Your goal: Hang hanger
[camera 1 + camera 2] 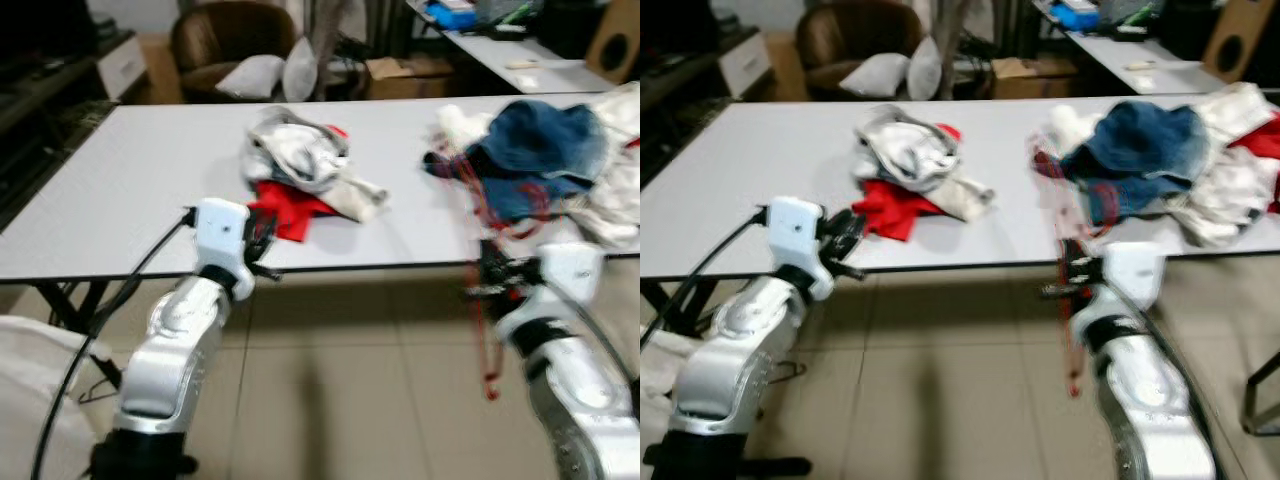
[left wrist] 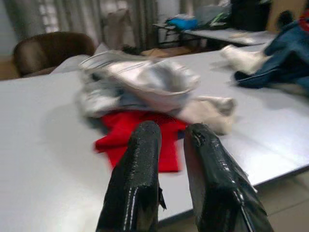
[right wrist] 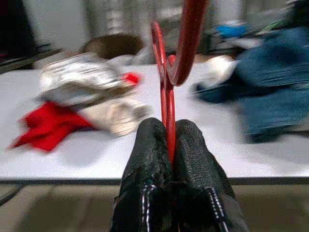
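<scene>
Silver arms with white wrist housings; left hand (image 1: 262, 243) and right hand (image 3: 170, 145) have glossy black fingers; black cable (image 1: 130, 290), lower left.

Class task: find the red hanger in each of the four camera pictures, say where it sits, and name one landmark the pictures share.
Left eye view: red hanger lower right, held by the right gripper at the table edge.
Right eye view: right of centre, across the table edge.
Left wrist view: partly in it, top right corner.
Right wrist view: centre, rising from between the shut fingers.
Shared landmark: the red cloth under the silver garment.
</scene>
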`<state>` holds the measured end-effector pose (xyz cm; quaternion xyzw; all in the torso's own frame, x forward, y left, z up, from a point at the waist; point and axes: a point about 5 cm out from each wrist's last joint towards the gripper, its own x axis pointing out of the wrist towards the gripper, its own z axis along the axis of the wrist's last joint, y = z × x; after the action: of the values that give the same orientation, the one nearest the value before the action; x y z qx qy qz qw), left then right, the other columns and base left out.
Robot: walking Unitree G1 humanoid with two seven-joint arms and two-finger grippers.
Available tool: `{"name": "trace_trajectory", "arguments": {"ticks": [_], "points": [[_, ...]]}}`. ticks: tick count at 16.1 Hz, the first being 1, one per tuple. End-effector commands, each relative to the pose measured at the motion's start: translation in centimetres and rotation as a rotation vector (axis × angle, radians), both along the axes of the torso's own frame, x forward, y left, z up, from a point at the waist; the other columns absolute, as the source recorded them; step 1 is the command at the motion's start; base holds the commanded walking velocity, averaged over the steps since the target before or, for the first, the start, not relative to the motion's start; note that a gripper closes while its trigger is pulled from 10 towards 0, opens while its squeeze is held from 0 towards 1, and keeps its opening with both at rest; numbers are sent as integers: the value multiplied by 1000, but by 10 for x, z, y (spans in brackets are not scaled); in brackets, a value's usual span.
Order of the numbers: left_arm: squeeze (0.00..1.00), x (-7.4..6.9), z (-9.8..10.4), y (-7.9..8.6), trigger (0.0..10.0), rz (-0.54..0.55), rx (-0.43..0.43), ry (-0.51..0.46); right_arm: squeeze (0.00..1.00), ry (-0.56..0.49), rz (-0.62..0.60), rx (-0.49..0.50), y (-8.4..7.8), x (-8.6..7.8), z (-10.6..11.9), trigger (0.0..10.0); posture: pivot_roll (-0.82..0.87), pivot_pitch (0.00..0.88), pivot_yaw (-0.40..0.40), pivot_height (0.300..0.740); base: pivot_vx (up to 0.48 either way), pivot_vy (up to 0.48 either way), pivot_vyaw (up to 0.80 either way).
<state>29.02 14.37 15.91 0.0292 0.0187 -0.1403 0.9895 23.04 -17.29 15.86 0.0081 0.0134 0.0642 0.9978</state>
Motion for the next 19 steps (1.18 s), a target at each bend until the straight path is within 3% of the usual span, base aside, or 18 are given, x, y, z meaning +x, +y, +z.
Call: {"name": "trace_trajectory", "arguments": {"ticks": [1, 4, 19], "points": [[0, 2, 2, -2, 10000, -10, -3, -6, 0, -21, -2, -11, -4, -2, 4, 10000, -76, 0, 38, 740, 285, 0, 0], [0, 4, 2, -1, 10000, 8, -38, 0, 0, -9, 27, -2, -4, -3, 3, 10000, -74, 0, 33, 740, 284, 0, 0], [0, 6, 3, 1, 10000, 20, -52, -12, 0, -11, 61, -27, -1, 4, 2, 10000, -64, 0, 17, 740, 293, 0, 0]]}}
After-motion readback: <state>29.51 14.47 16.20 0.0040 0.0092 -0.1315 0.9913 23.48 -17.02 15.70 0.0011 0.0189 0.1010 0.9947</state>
